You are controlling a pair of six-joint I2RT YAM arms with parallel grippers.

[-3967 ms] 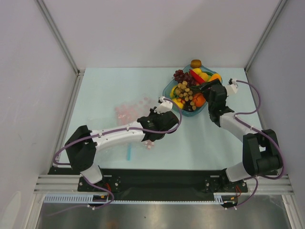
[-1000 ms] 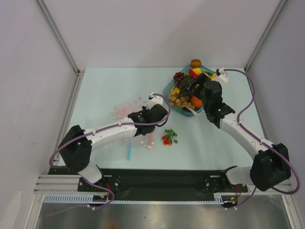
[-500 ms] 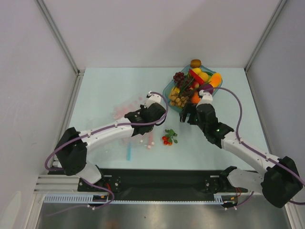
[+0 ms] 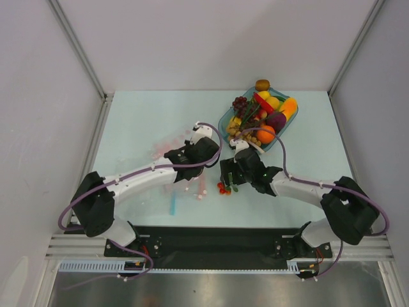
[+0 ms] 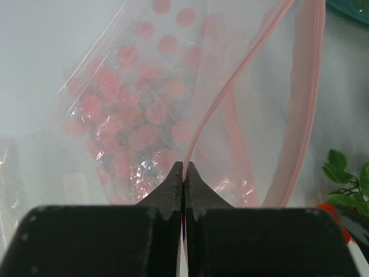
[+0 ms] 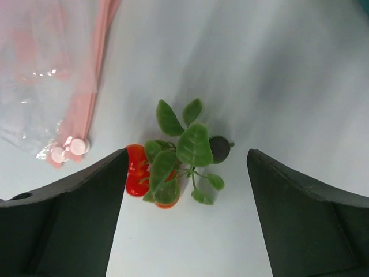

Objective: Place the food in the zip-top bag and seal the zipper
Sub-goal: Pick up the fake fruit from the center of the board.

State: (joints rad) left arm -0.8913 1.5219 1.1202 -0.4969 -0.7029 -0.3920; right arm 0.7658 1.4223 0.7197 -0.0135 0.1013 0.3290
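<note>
The clear zip-top bag (image 4: 171, 152) with pink dots lies on the table left of centre. My left gripper (image 4: 192, 155) is shut on its pale-pink zipper (image 5: 230, 86) and holds one lip of the mouth up; the fingertips (image 5: 176, 173) pinch the strip. A sprig of red berries with green leaves (image 4: 224, 187) lies on the table. My right gripper (image 4: 229, 177) hovers over it, open and empty; in the right wrist view the sprig (image 6: 179, 153) sits between the fingers (image 6: 69, 208). More food, an orange (image 4: 266, 133), a purple piece (image 4: 276, 120) and tan grapes (image 4: 243, 132), is in the teal tray (image 4: 289, 126).
A brown kiwi (image 4: 262, 84) stands behind the tray. A short light-blue strip (image 4: 172, 203) lies near the front edge. The bag's pink edge (image 6: 86, 98) lies just left of the sprig. Grey walls close in on both sides and the back.
My right arm has left the tray and swung left and forward over the berry sprig. My left gripper has shifted slightly back and left with the bag's edge.
</note>
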